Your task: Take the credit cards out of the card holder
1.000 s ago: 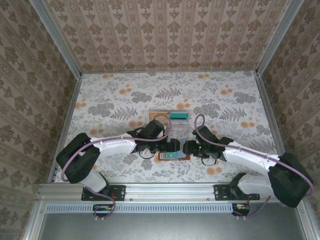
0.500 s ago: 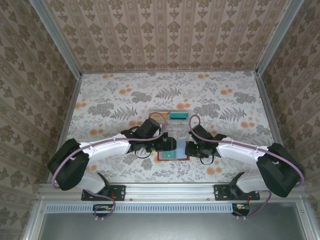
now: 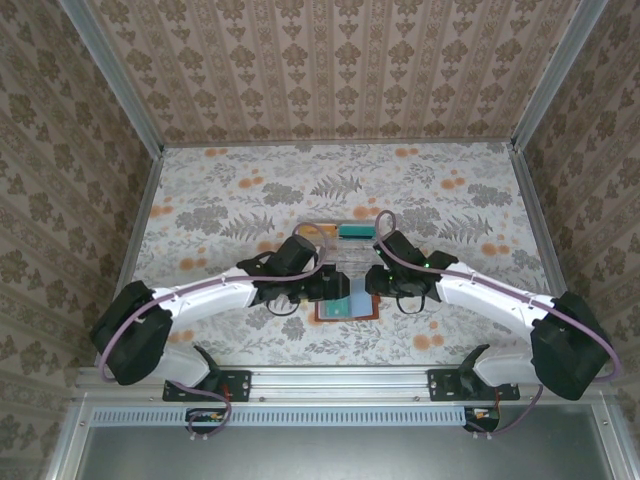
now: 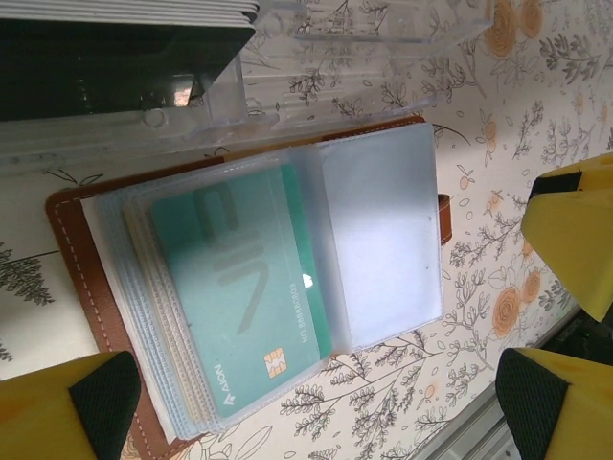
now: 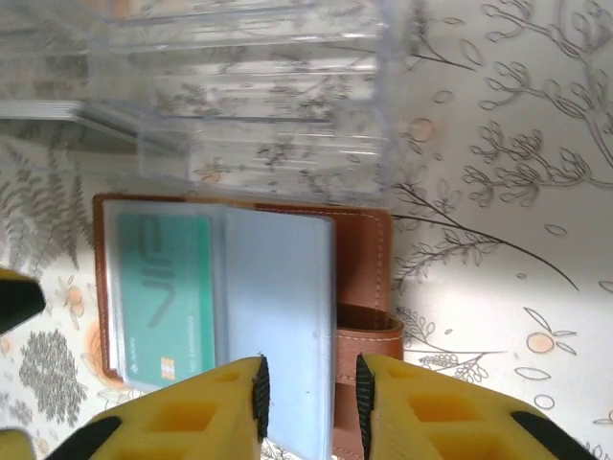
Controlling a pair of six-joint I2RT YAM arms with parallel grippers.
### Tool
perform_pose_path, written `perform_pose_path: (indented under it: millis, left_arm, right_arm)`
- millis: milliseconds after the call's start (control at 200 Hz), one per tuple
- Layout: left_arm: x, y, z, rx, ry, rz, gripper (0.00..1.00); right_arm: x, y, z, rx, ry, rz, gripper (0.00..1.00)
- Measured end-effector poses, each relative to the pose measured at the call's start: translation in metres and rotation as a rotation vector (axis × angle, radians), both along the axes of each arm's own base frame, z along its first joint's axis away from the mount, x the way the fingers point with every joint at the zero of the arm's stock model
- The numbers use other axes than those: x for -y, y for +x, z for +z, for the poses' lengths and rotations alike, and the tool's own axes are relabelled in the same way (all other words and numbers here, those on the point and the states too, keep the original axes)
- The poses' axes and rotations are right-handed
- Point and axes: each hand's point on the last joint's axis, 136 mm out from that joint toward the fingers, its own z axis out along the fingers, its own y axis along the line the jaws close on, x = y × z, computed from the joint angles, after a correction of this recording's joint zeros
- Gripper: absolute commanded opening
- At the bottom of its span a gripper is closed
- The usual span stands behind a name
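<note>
Card holder lies open on the tabletop, just beside the clear tray. One teal card sits in the top sleeve of its left-hand stack. The clear sleeve page to the right of it looks empty.

Left tool: fingers spread wide to either side of the holder, holding nothing. Right tool: fingers drawn in to a narrow gap over the lower edge of the sleeve page. I see no firm pinch, and you cannot tell from here whether the pads touch the plastic.

Risks from here:
- The sleeve is thin and slick. If you close on it off-centre it may slide out, or buckle instead of turning.
- Nothing pins the holder. A pull on the page would likely drag or lift the whole wallet, perhaps into the tray.
- The card lies under plastic. Grip the sleeve along with it and the card stays put.
- The tools stand near each other. Watch for finger contact.
</note>
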Motion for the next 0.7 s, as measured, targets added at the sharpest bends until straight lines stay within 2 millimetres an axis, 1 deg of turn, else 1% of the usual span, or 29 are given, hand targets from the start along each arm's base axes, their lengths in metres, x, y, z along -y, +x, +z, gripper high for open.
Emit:
perform_pose_path:
  millis: [90,135,185,225,265,295,365,445,545,615,660,700]
  left_arm:
    - [-0.003,0.001,0.003,0.012,-0.004,0.010,0.93]
    - [-0.006,0.002,0.004,0.015,-0.006,0.017,0.86]
    - [-0.009,0.002,0.002,0.013,-0.005,0.030,0.82]
    - [-0.011,0.001,0.000,0.012,-0.003,0.032,0.77]
    - [-0.013,0.001,-0.002,0.006,0.000,0.039,0.69]
    - [-0.014,0.001,-0.004,0.000,0.002,0.044,0.65]
    - [-0.016,0.000,-0.008,-0.006,0.004,0.047,0.59]
    - [-0.014,0.000,-0.012,-0.014,0.004,0.047,0.47]
    - [-0.010,0.002,-0.020,-0.027,0.007,0.047,0.39]
    - [-0.009,0.002,-0.026,-0.039,0.015,0.047,0.36]
    - [-0.009,0.001,-0.029,-0.046,0.019,0.047,0.31]
    - [-0.009,0.001,-0.031,-0.051,0.021,0.047,0.30]
  right_arm:
    - [-0.009,0.000,0.003,0.000,0.030,0.022,0.21]
    - [-0.014,-0.001,0.003,-0.008,0.052,0.033,0.21]
    - [-0.021,-0.001,0.001,-0.019,0.073,0.044,0.19]
    - [-0.026,-0.001,-0.002,-0.032,0.090,0.048,0.19]
    - [-0.030,-0.001,-0.005,-0.048,0.104,0.051,0.19]
    - [-0.033,-0.001,-0.007,-0.056,0.115,0.055,0.19]
    - [-0.041,0.000,-0.013,-0.079,0.142,0.057,0.19]
    - [-0.048,0.000,-0.020,-0.104,0.169,0.058,0.18]
    - [-0.054,-0.002,-0.027,-0.131,0.200,0.057,0.18]
    - [-0.057,-0.003,-0.032,-0.147,0.211,0.055,0.18]
    - [-0.057,-0.004,-0.035,-0.156,0.214,0.053,0.18]
    - [-0.058,-0.005,-0.037,-0.163,0.217,0.051,0.18]
